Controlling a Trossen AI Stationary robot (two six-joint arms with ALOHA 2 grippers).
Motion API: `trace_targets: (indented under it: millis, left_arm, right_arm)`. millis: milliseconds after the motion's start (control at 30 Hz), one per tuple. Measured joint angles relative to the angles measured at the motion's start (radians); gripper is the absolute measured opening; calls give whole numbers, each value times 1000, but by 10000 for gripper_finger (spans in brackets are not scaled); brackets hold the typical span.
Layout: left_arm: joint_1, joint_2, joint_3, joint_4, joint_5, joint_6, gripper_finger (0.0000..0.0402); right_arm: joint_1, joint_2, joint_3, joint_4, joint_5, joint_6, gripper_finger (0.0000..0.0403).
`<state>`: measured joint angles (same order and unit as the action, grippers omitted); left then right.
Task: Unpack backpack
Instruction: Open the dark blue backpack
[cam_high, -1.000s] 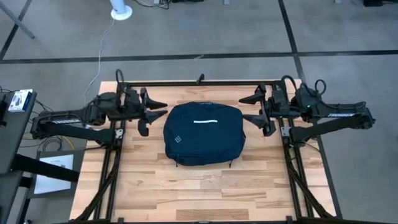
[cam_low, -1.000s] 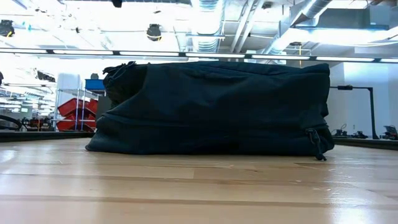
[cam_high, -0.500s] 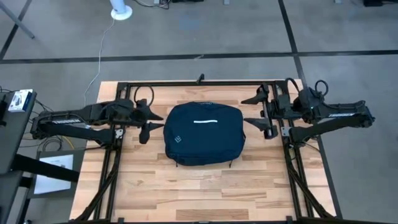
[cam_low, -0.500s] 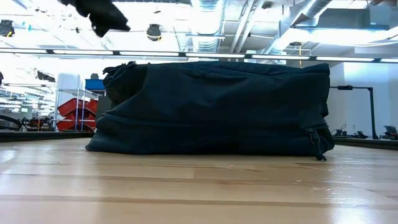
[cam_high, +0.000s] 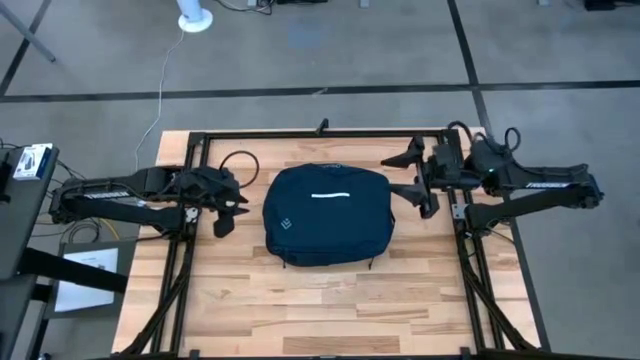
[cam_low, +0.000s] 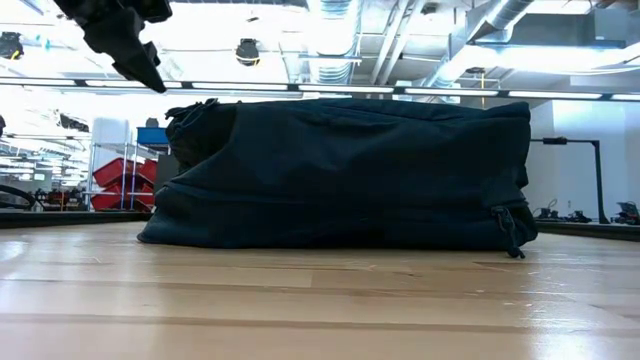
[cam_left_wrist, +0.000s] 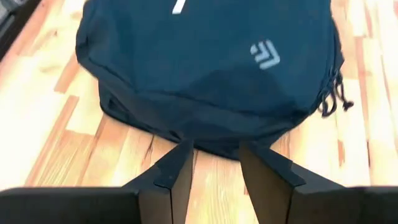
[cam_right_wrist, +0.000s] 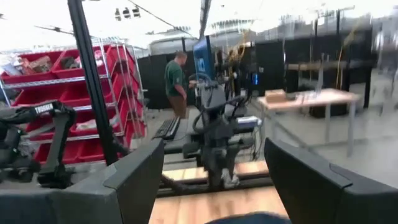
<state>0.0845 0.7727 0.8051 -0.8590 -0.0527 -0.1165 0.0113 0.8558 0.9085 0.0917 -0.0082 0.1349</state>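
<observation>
Left wrist view: backpack (cam_left_wrist: 205, 68) lies flat on the wood surface (cam_left_wrist: 62, 143), dark navy, filling most of the frame. Pale logo (cam_left_wrist: 266, 55) on its top panel; end of a white stripe (cam_left_wrist: 179, 6) farther across the panel from the logo. Dark cord pulls (cam_left_wrist: 333, 99) hang off one side edge, beside the logo. Left gripper (cam_left_wrist: 216, 163) fingers (cam_left_wrist: 176, 171) parted, nothing between them, tips just short of the backpack's near edge, over bare wood.
</observation>
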Motion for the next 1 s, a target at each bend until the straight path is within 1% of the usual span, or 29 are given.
trace_targets:
  millis: [133, 367, 400, 467, 533, 600, 667, 733, 867, 933, 1000]
  left_arm:
    - [0, 0, 0, 0, 0, 0, 119]
    - [0, 0, 0, 0, -2, 16, 119]
    - [0, 0, 0, 5, -17, 94, 119]
    - [3, 0, 0, 38, -69, 352, 119]
    - [7, 0, 0, 53, -95, 580, 119]
    - [7, 0, 0, 54, -99, 733, 119]
    - [6, 0, 0, 55, -98, 810, 119]
    - [6, 0, 0, 55, -98, 831, 119]
    - [6, 0, 0, 70, -96, 810, 119]
    - [6, 0, 0, 96, -91, 736, 119]
    - [6, 0, 0, 134, -87, 586, 119]
  right_arm:
    - [2, 2, 1, -1, 3, 41, 270]
    - [-1, 2, 1, 14, 3, 42, 270]
    - [-1, 2, 1, 13, 3, 41, 270]
    - [-1, 4, 1, 10, 3, 42, 270]
    - [-1, 3, 1, 11, 3, 42, 270]
    - [-1, 3, 1, 13, 3, 42, 270]
    - [1, 3, 1, 11, 3, 41, 270]
    - [1, 3, 1, 12, 3, 42, 270]
    - [1, 3, 1, 13, 3, 42, 270]
    - [1, 3, 1, 13, 3, 41, 270]
    - [1, 3, 1, 13, 3, 42, 270]
